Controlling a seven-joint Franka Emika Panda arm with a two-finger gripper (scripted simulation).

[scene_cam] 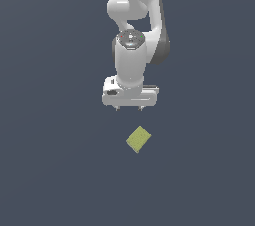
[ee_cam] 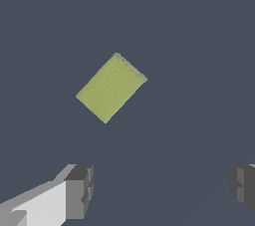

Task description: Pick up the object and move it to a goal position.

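- On the flat dark blue-grey surface [scene_cam: 55,170] lies the object [scene_cam: 138,140], a small flat yellow-green rectangular block with a finely speckled matte face.
- No edge or corner of that surface shows in either view, so the block's place on it can only be given against the arm: in the exterior view it sits below the gripper [scene_cam: 129,108] in the picture and a little toward the exterior view's right.
- The block rests flat and turned at an angle, its long sides running on a diagonal and not square to the gripper's body.
- The white Panda arm [scene_cam: 134,26] comes down from the top of the exterior view, its wrist pointing at the surface.
- Two short fingertips [scene_cam: 117,107] show under the white gripper body, set wide apart, and nothing sits between them.
- The wrist view bears this out: the two grey pads [ee_cam: 79,190] stand far apart at opposite sides of the picture, with only bare surface between.
- The gripper is apart from the block, with clear surface showing between the two in both views; nothing touches the block.
- Across its short side the block looks narrower than the gap between the fingers.
- In the wrist view the object [ee_cam: 111,87] shows one thin paler side along its short edge, so it has a slight thickness.
- How high the gripper hangs over the surface cannot be told.
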